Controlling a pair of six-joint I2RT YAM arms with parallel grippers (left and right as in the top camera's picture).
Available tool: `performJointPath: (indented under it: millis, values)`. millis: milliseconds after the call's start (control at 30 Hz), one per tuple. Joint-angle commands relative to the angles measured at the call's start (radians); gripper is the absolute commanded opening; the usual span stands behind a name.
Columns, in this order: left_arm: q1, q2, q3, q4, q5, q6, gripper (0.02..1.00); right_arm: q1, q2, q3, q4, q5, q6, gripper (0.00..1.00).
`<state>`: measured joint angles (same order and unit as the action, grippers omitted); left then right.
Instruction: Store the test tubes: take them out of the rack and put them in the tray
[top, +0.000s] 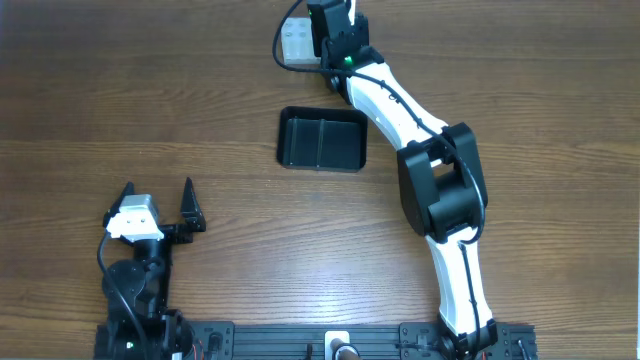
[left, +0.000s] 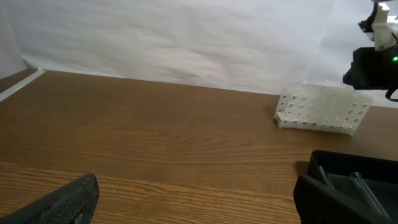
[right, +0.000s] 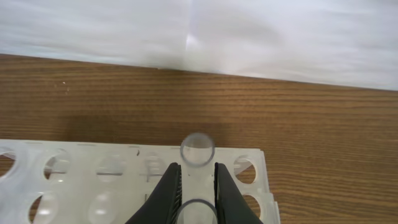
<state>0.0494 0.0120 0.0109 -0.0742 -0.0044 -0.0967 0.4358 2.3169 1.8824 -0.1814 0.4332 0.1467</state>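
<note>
Left claw (top: 160, 203): nearest the arm bases, low over the tabletop (top: 560, 100), fingers spread wide with nothing between them.
Tray (top: 283, 140): black, mid-tabletop, well apart from the left claw and just short of the rack.
Stored tubes (left: 364, 190): a couple of clear ones lie flat inside the tray.
Rack (top: 297, 45): white and full of holes, at the far side of the tabletop.
Right claw (right: 196, 168): over the rack's end, fingers drawn in on either side of a test tube (right: 198, 211) and, as far as I can judge, pressing on it.
Second tube (right: 198, 149): stands in the next hole, just beyond the fingertips.
Step in hand: picking a tube from the rack. The grasp looks made, the lift not yet begun.
Next move: a straight pull upward, so the tube clears its hole without tipping the rack or knocking the second tube. Then a carry back to the tray.
Right wrist view: gives the finger-to-tube contact, which the arm's wrist covers from above.
Left wrist view: gives the tubes in the tray, which from above read as plain black floor.
</note>
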Motion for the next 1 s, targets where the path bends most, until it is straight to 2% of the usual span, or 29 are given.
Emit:
performJointPath:
  millis: [33, 567, 733, 900, 1000]
  values:
    - [0.005, -0.006, -0.005, -0.001, -0.002, 0.014, 0.998, 0.011, -0.101, 0.029, -0.004, 0.017, -0.006, 0.066]
    - [0.005, -0.006, -0.005, 0.000, -0.002, 0.014, 0.998, 0.018, -0.269, 0.030, -0.111, 0.016, 0.015, 0.047]
    - [0.005, -0.006, -0.005, 0.000, -0.002, 0.014, 0.998, 0.018, -0.318, 0.031, -0.332, -0.040, 0.196, 0.047]
    - [0.005, -0.006, -0.005, 0.000, -0.002, 0.014, 0.998, 0.022, -0.325, 0.031, -0.588, -0.226, 0.421, 0.034]
    - [0.005, -0.006, -0.005, -0.001, -0.002, 0.014, 0.998, 0.029, -0.317, 0.031, -0.712, -0.307, 0.515, 0.025]
